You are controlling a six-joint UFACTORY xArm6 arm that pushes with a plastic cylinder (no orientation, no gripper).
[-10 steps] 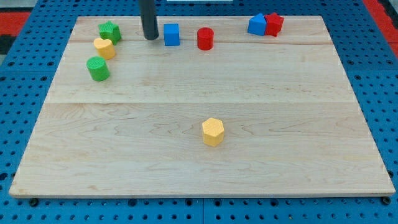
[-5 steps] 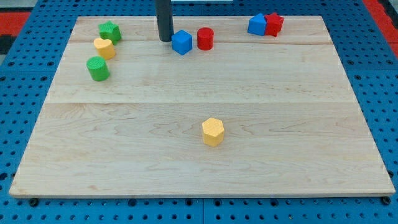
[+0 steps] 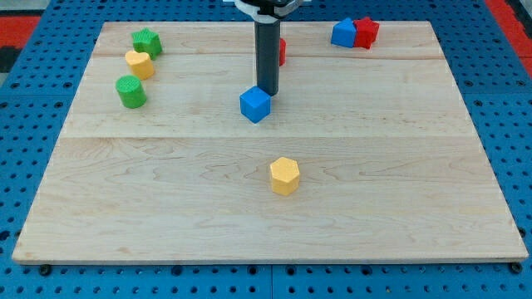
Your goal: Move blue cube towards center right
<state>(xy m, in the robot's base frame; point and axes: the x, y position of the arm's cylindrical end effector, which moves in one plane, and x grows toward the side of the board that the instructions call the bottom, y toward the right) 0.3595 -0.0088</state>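
Observation:
The blue cube (image 3: 255, 105) sits on the wooden board (image 3: 266, 199), a little above the board's middle and slightly left of centre, turned corner-on. My tip (image 3: 267, 91) is at the cube's upper right edge, touching it or nearly so. The dark rod rises from there to the view's top and hides most of the red cylinder (image 3: 282, 51) behind it.
A yellow hexagonal block (image 3: 284, 175) lies below the cube. At top right a second blue block (image 3: 343, 32) touches a red star block (image 3: 366, 32). At top left stand a green star block (image 3: 147, 41), a yellow block (image 3: 139, 63) and a green cylinder (image 3: 130, 91).
My tip has swept right and then down the view, pushing the blue cube from beside the red cylinder at the top down toward the board's middle. The cube has rotated.

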